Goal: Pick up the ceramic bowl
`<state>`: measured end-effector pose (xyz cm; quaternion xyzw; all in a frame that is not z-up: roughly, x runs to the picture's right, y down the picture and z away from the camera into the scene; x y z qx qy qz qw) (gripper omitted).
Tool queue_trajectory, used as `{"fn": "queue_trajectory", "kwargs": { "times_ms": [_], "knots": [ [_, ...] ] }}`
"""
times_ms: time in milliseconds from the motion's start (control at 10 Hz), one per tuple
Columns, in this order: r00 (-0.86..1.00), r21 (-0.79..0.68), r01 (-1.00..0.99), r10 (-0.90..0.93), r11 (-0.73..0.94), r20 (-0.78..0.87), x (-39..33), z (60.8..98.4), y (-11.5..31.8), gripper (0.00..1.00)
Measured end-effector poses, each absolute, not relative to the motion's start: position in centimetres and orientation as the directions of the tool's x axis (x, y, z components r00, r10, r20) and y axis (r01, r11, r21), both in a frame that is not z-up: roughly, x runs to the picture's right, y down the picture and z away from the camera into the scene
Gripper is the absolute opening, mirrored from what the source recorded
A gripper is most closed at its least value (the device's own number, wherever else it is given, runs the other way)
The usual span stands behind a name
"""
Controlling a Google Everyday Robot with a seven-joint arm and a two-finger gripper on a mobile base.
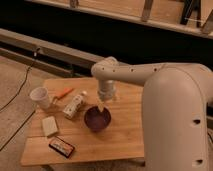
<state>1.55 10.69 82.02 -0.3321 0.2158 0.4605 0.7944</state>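
Note:
The ceramic bowl (97, 119), dark purple-maroon and glossy, sits on the wooden table (120, 137) near its middle. My gripper (101, 107) hangs from the white arm (150, 80) and reaches down to the bowl's far rim, its tip at or just inside the rim. The white cup (40, 97) stands at the table's left edge, well apart from the gripper.
An orange carrot-like item (64, 93) and a white bottle (74, 105) lie between cup and bowl. A pale sponge-like block (49, 125) and a dark snack bar (62, 147) lie at front left. A dark low wall runs behind the table.

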Motion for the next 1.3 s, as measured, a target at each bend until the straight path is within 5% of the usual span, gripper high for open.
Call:
{"fn": "queue_trajectory", "kwargs": {
  "times_ms": [900, 1300],
  "knots": [
    [0.462, -0.359, -0.887, 0.546, 0.291, -0.699, -0.1, 86.7, 13.3, 0.64],
    [0.465, -0.37, -0.885, 0.53, 0.281, -0.709, 0.1, 87.0, 13.7, 0.28]
  ]
}}
